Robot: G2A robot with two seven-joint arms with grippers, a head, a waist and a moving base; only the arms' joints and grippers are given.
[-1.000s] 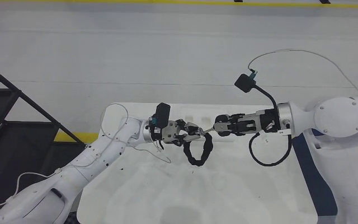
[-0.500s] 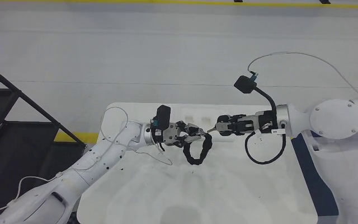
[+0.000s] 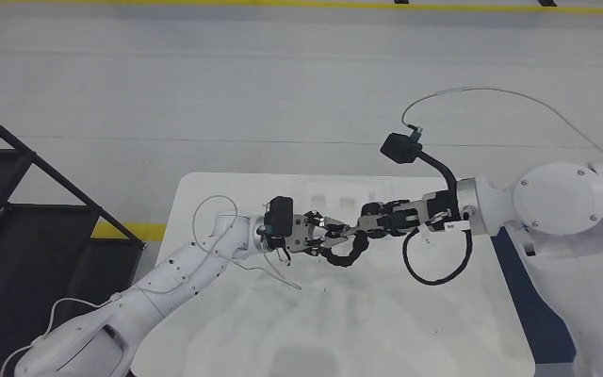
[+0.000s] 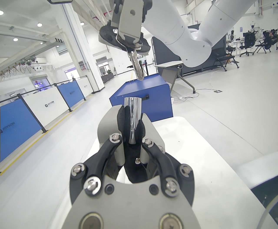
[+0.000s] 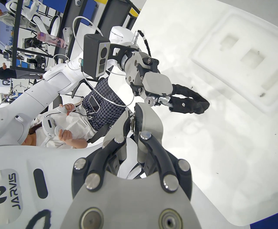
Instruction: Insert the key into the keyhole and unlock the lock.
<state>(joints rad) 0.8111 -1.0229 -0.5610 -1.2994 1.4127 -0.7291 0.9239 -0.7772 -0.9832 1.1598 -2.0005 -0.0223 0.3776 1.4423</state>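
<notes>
Above the counter, lock: held off the surface by its chrome barrel, barrel end poking out past the fingertips toward the key, black cable looping off to one side.
Keyhole: turned toward the key, unobstructed, nothing in it yet.
Key: pinched by the head, blade aimed at the barrel end, tip near it but apart.
Left fingers: closed tight on the lock barrel.
Right fingers: closed on the key head, nothing else held.
Change: against a second ago, both pairs of fingers brought closer together and a little nearer the robot. Gap between key tip and barrel narrowed from clearly apart to nearly meeting. Cable drawn up from a deep hanging loop to a shallower one under the key.
Meaning: probably the final approach. Lining-up mostly done, insertion and turn both left to do. Slight sideways offset of the tip likely to need trimming first.
Count: one lock, one keyhole, one key, one cable, two pairs of fingers, one counter, one foam tray with at least two square recesses.
</notes>
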